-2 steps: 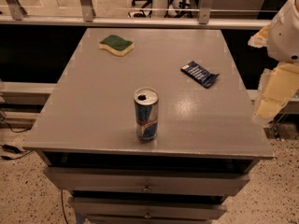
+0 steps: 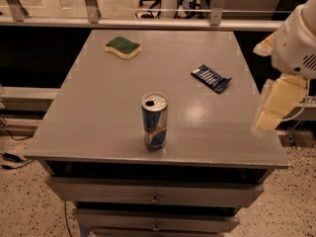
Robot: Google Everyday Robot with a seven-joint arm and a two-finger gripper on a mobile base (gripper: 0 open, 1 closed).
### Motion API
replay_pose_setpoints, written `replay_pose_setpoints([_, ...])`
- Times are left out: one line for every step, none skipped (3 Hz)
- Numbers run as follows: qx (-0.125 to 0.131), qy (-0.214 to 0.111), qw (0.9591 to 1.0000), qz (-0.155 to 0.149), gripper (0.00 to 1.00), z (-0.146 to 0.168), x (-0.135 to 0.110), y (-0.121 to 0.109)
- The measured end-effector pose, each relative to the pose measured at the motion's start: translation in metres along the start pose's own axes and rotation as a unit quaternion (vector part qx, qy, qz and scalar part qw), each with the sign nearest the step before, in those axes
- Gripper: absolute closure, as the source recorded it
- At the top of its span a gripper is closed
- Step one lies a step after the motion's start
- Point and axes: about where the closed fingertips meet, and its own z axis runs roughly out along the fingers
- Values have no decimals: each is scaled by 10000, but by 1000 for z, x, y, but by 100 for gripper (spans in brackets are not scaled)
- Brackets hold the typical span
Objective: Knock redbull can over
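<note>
The redbull can [image 2: 154, 121] stands upright near the front middle of the grey table [image 2: 103, 117]. It has blue and silver panels, a red-yellow logo and an open silver top. My gripper [image 2: 269, 117] hangs at the right edge of the table, cream-coloured and pointing down below the white arm [image 2: 296, 38]. It is well to the right of the can, at about the can's depth, and touches nothing.
A green and yellow sponge [image 2: 123, 47] lies at the back left of the table. A flat dark blue snack wrapper [image 2: 211, 78] lies at the right middle, between the can and the arm. Drawers [image 2: 155, 197] sit under the tabletop. A railing [image 2: 148, 21] runs behind.
The arm and gripper have shifted slightly left toward the table's right edge. The can, sponge and wrapper have not moved.
</note>
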Motion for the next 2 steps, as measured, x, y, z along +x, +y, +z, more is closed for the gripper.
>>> replay_pose_setpoints([-128, -656, 9975, 228, 0, 28, -23, 15])
replay_pose_setpoints([-420, -1564, 9859, 422, 0, 52, -55, 30])
